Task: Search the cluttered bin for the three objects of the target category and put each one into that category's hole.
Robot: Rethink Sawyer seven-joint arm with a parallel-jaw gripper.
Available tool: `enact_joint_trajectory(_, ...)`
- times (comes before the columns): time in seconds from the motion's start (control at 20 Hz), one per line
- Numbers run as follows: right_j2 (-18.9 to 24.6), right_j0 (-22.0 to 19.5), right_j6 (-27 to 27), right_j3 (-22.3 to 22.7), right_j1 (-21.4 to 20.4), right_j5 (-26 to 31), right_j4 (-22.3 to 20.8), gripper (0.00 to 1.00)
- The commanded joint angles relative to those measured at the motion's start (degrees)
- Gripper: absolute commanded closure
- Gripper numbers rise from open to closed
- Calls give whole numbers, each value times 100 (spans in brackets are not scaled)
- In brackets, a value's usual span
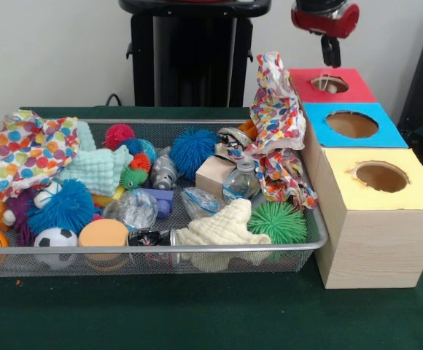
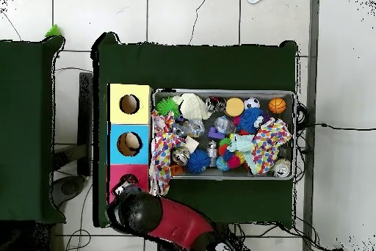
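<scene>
1. Spiky balls lay scattered in the wire-mesh bin [image 1: 310, 244]: a green spiky ball [image 1: 279, 222] at the near right corner, a dark blue one [image 1: 192, 149] toward the far middle, and a light blue one [image 1: 69, 206] near the left.
2. A spotted cloth [image 1: 278, 124] hung over the bin's right wall, touching the boxes.
3. Three boxes stood in a row just right of the bin: the yellow box [image 1: 375, 219] nearest, the blue box [image 1: 354, 125] in the middle, the red box [image 1: 332, 84] farthest, each with a round hole on top.
4. The gripper [image 1: 331, 51] hung above the red box's hole; its fingers were together.
</scene>
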Motion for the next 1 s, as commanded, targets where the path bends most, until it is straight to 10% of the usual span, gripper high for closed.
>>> enact_joint_trajectory(0.05, -841, 517, 1112, -489, -530, 1079, -247, 100)
enact_joint_trajectory(0.45, -2222, 1427, 145, -1576, 290, 380, -2202, 100)
enact_joint_trajectory(0.75, -3308, 2227, 530, -2116, 823, -613, -3248, 100)
enact_joint_trajectory(1.0, -3828, 2588, 774, -2164, 1189, -1188, -3203, 100)
